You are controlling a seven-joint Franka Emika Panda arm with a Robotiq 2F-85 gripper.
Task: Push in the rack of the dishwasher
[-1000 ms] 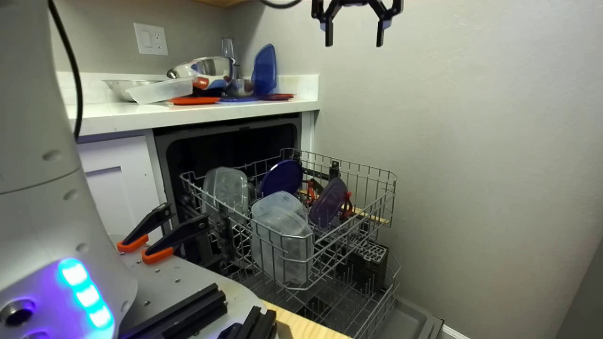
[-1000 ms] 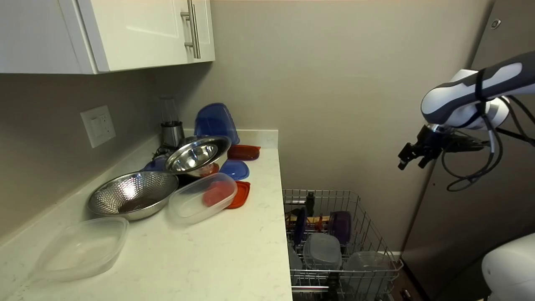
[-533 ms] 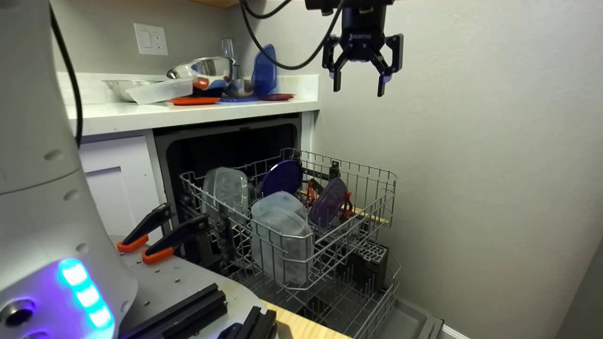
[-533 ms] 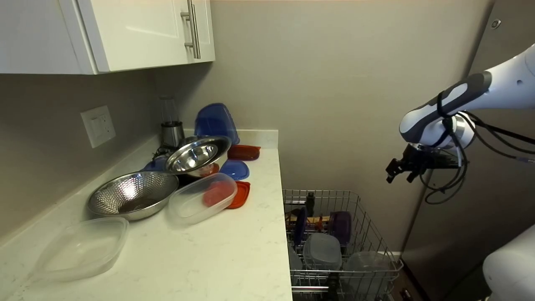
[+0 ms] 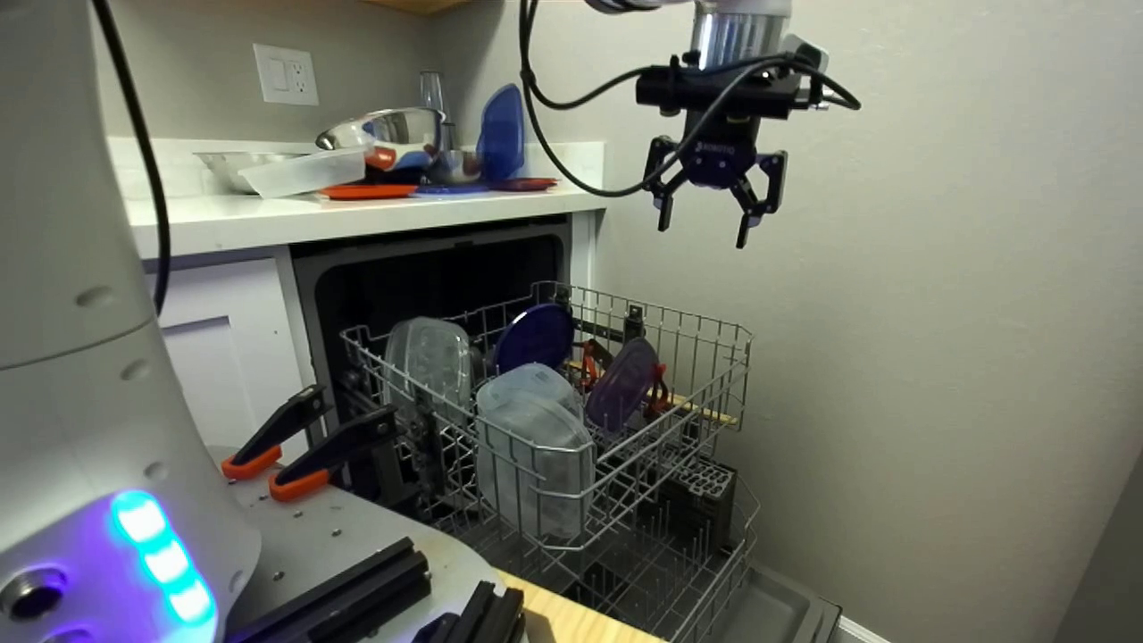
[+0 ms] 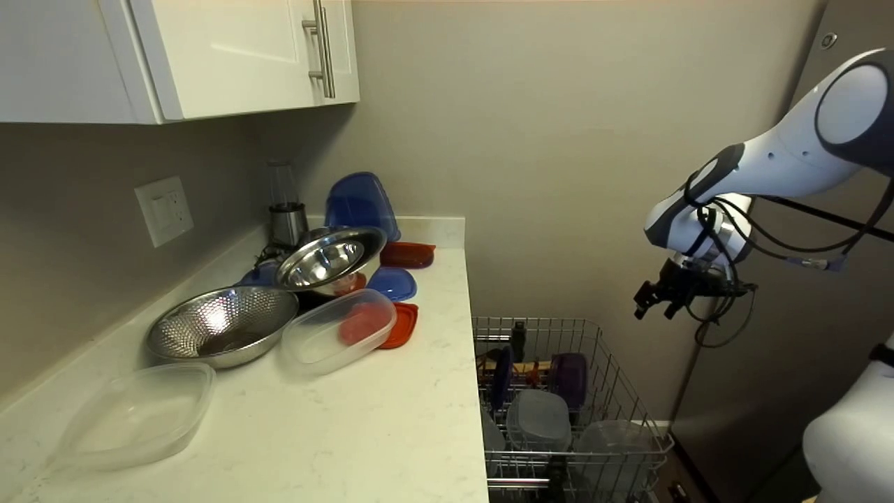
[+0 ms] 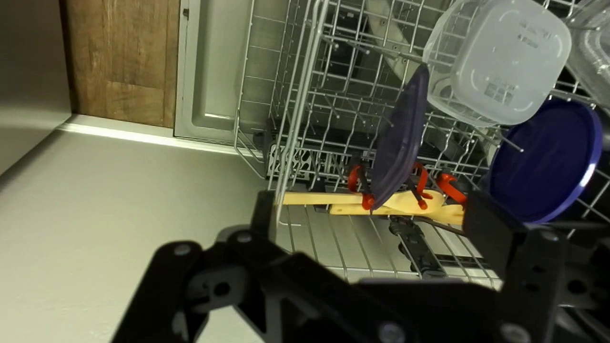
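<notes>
The dishwasher [image 5: 307, 277] is open under the counter. Its grey wire upper rack [image 5: 683, 313] is pulled out, and also shows in an exterior view [image 6: 576, 454] and the wrist view [image 7: 301, 105]. It holds clear containers [image 5: 536, 438], a blue lid [image 5: 534, 338], a purple lid [image 5: 622, 386] and wooden utensils [image 7: 324, 198]. A lower rack [image 5: 714, 585] is out beneath it. My gripper [image 5: 703, 237] is open and empty, pointing down above the upper rack, apart from it. It also shows in an exterior view [image 6: 654, 314] and the wrist view [image 7: 371, 209].
The grey wall [image 5: 938, 268] stands close beside the racks. The white counter [image 6: 391, 419] holds bowls, containers and lids. Black clamps with orange tips [image 5: 330, 455] sit on the robot's base. The dishwasher door [image 5: 786, 607] lies lowered. A black cable [image 5: 571, 183] hangs by the gripper.
My gripper has come down over the rack, moving down and rightward in an exterior view. It has stayed open. The rack and its dishes have not moved.
</notes>
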